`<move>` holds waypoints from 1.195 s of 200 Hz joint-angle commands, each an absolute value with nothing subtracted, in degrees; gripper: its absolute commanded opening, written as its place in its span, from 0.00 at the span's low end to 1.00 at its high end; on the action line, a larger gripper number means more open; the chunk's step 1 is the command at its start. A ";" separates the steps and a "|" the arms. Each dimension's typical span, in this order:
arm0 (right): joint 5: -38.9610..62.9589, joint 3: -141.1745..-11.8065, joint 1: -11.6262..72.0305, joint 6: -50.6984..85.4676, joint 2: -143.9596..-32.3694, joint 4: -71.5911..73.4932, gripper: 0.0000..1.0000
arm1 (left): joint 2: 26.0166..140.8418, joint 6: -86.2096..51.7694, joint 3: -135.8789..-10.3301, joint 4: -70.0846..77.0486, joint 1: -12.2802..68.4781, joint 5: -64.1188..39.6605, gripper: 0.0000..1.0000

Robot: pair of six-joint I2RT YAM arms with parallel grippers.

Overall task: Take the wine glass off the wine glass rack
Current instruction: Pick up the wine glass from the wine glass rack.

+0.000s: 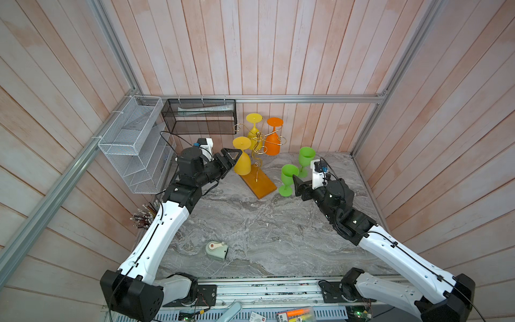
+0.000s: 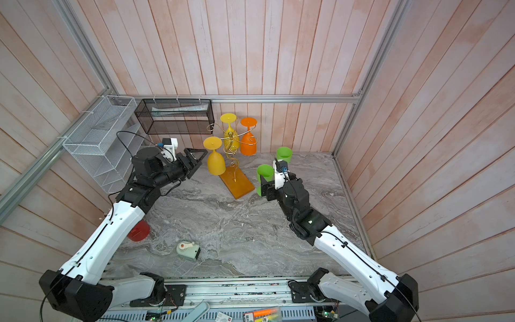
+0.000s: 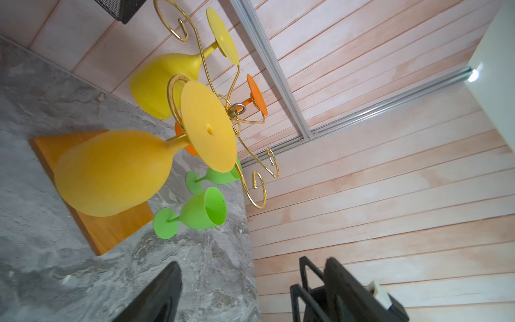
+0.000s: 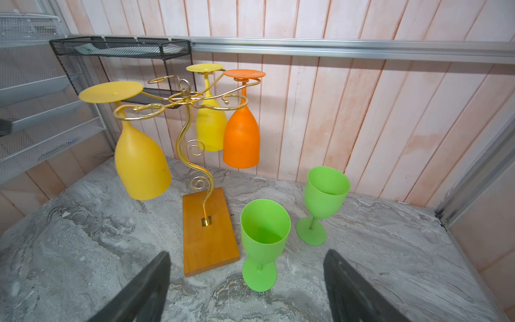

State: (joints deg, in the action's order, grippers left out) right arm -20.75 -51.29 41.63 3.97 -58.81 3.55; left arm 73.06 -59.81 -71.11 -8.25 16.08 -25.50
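The wine glass rack (image 1: 259,184), a gold wire stand on an orange-brown base (image 4: 209,245), is at the back of the marble table. Three wine glasses hang upside down from it: an amber-yellow one (image 1: 242,164) (image 4: 142,164) at the front left, a yellow one (image 1: 254,131) and an orange one (image 1: 272,145) behind. My left gripper (image 1: 232,159) (image 3: 250,278) is open just left of the amber-yellow bowl (image 3: 111,172); nothing is between its fingers. My right gripper (image 1: 298,185) (image 4: 248,252) is open just short of the nearer of two upright green glasses (image 4: 264,225).
The farther green glass (image 4: 326,192) stands by the back wall. A black mesh basket (image 1: 199,115) and a white wire shelf (image 1: 133,145) hang on the walls at the left. A small pale green device (image 1: 216,250) lies near the front; a red cup (image 2: 138,230) sits under my left arm.
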 commanded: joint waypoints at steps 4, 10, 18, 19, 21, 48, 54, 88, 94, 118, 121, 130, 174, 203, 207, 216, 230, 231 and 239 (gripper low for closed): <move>-23.42 -50.31 44.45 1.17 -57.78 6.59 0.84 | 74.56 -73.95 -67.02 5.42 16.53 -24.70 0.73; -23.91 -50.32 45.01 0.70 -57.72 6.66 0.83 | 74.91 -75.14 -66.64 6.53 16.93 -23.84 0.72; -24.00 -50.20 45.60 0.26 -57.42 6.80 0.83 | 75.35 -76.05 -66.49 7.38 17.63 -22.73 0.72; -24.00 -50.19 45.65 0.22 -57.41 6.83 0.83 | 75.42 -76.13 -66.51 7.43 17.74 -22.57 0.72; -23.95 -50.19 45.80 0.10 -57.40 6.89 0.83 | 75.55 -76.31 -66.59 7.53 17.93 -22.30 0.72; -23.24 -50.18 46.56 -0.61 -56.92 7.16 0.82 | 76.50 -79.06 -66.19 9.28 20.28 -17.78 0.68; -22.97 -50.19 46.69 -0.68 -56.85 7.24 0.82 | 76.55 -79.91 -65.82 9.78 20.67 -16.73 0.66; -22.80 -49.73 47.19 -0.75 -55.79 8.28 0.81 | 76.89 -82.29 -65.37 10.41 22.35 -10.00 0.51; -22.76 -49.58 47.20 -0.76 -55.54 8.46 0.81 | 77.12 -82.44 -65.52 10.33 22.61 -9.01 0.49; -22.50 -49.39 47.24 -0.76 -54.89 8.72 0.80 | 79.10 -82.88 -67.41 10.55 23.27 -7.09 0.46; -22.46 -49.39 47.26 -0.77 -54.88 8.73 0.80 | 79.49 -82.90 -67.76 10.61 23.45 -7.04 0.46; -22.49 -49.47 47.22 -0.79 -54.78 8.79 0.80 | 80.64 -82.92 -68.68 10.81 23.62 -6.88 0.46; -21.32 -50.36 47.43 -0.26 -55.05 8.39 0.79 | 83.45 -83.18 -71.41 9.22 24.05 -4.97 0.41; -20.81 -51.30 47.90 -0.36 -55.46 7.98 0.78 | 83.54 -82.56 -72.11 8.70 24.06 -3.02 0.39; -20.79 -51.39 47.95 -0.48 -55.52 7.92 0.78 | 83.58 -82.57 -72.16 8.76 24.08 -2.92 0.39; -20.77 -51.57 48.12 -0.61 -55.47 7.92 0.78 | 83.58 -82.68 -72.27 9.00 24.08 -2.65 0.39; -20.76 -51.59 48.43 -0.78 -55.39 8.05 0.78 | 83.58 -82.85 -72.33 9.06 24.08 -2.38 0.39; -20.76 -51.59 48.43 -0.78 -55.39 8.05 0.78 | 83.58 -82.82 -72.38 9.10 24.08 -2.37 0.39; -20.79 -51.64 48.52 -0.84 -55.44 7.93 0.77 | 83.56 -82.78 -72.49 9.15 24.08 -2.16 0.39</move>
State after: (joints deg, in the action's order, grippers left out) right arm -21.47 -49.80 47.88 -0.30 -55.44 7.31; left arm 83.46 -83.00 -70.83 8.62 23.90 -3.97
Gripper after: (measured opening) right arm 0.778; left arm 0.388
